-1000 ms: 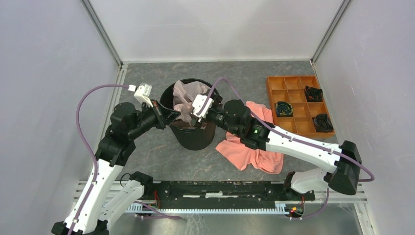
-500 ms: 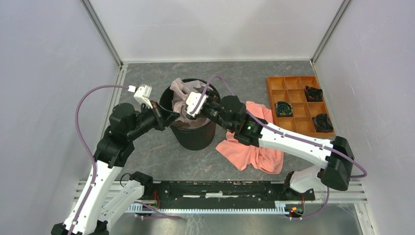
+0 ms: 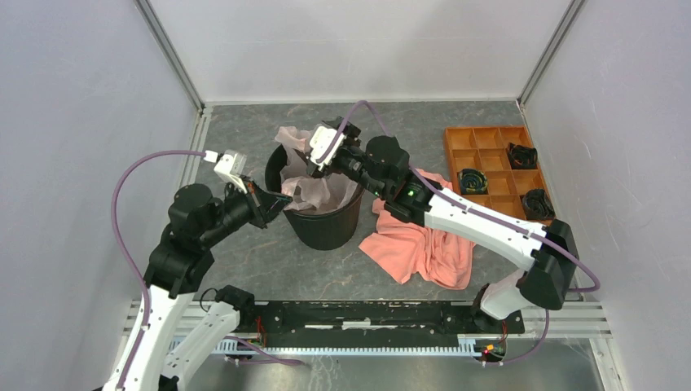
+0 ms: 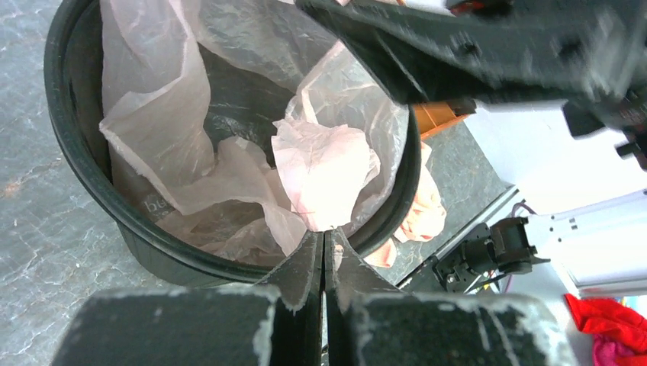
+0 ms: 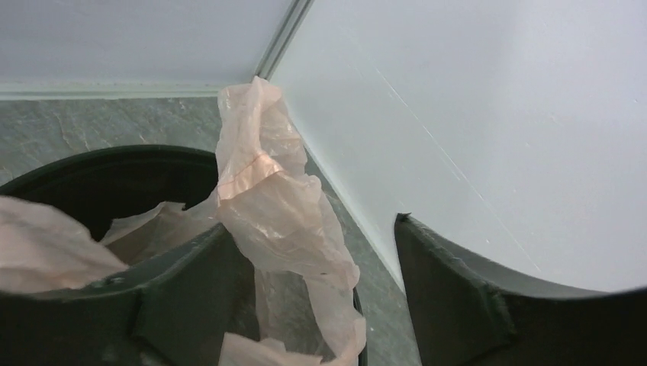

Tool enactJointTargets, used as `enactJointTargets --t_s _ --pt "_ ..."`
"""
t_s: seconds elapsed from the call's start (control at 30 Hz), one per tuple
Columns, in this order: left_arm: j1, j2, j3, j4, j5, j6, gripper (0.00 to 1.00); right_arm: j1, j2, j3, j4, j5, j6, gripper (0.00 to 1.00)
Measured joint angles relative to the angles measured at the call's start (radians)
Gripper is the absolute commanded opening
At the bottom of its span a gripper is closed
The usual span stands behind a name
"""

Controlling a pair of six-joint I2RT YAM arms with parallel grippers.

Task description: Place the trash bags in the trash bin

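A black bin stands on the tabletop. The pink bag lies crumpled mostly inside it, with one end draped over the far-left rim. The left jaws are pressed together on a bag fold at the left rim. The right jaws gape wide over the far rim, gripping nothing.

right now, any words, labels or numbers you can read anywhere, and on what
"be": faint white lettering on the trash bag inside the trash bin; this reading is uncertain, and the rest is lost in the folds.
No other text, label or number can be read in any view.
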Motion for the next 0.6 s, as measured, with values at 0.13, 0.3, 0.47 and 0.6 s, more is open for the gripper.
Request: enactJointTargets --t_s 0.13,0.3,0.47,0.6 --pt "0.0 -0.064 -0.026 0.006 0.035 0.037 0.02 -0.021 0.053 0.061 -0.002 -0.051 0.056 0.29" --pt "0.0 -0.147 -0.066 0.024 0.101 0.064 0.02 -0.055 0.133 0.152 0.004 -0.072 0.235 0.03" --pt "0.0 -0.223 -0.106 0.022 0.168 0.082 0.02 -0.138 0.219 0.28 -0.002 -0.072 0.438 0.01" --pt "0.0 -0.271 -0.145 0.019 0.23 0.082 0.02 -0.204 0.29 0.367 -0.008 -0.085 0.537 0.01"
